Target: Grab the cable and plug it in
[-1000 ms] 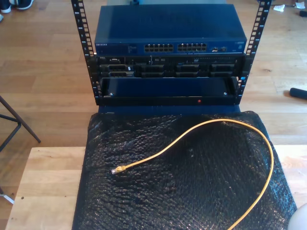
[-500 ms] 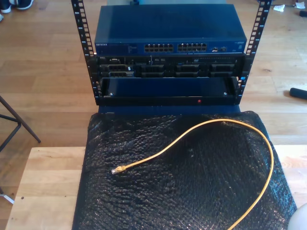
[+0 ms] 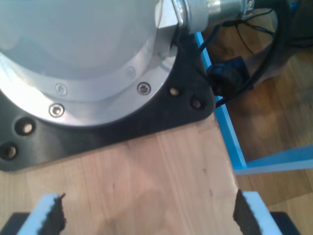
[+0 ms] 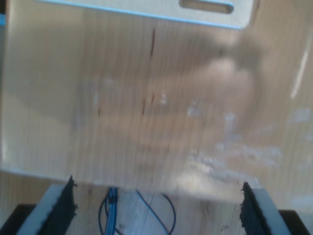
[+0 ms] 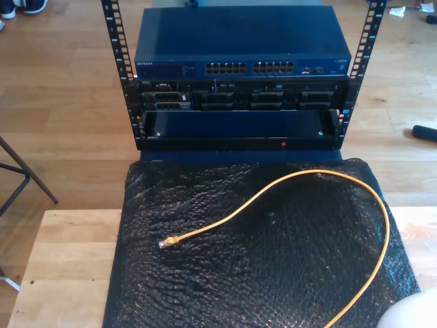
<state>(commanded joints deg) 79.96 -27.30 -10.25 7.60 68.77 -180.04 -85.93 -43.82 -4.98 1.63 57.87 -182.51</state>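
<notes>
The yellow-orange cable [image 5: 311, 175] lies in a wide loop on a black bubble-wrap mat [image 5: 273, 273]. Its clear plug [image 5: 164, 243] rests toward the exterior view's left, and the far end runs off the bottom edge. Behind the mat, a rack holds a dark blue network switch [image 5: 242, 51] with two rows of ports [image 5: 249, 68]. My first gripper [image 3: 149, 215] is open over bare wood, close to an arm's round base [image 3: 83, 54]. My second gripper [image 4: 157, 208] is also open, above blurred wooden tabletop. Nothing sits between either pair of fingers.
A rounded white part of an arm [image 5: 410, 316] pokes in at the exterior view's bottom right corner. The black mounting plate [image 3: 186, 105] and a blue frame edge [image 3: 227, 132] sit near my first gripper. Thin blue wires [image 4: 111, 210] lie under my second gripper.
The white arm part at the exterior view's bottom right has come further into the picture. The cable and plug have not moved.
</notes>
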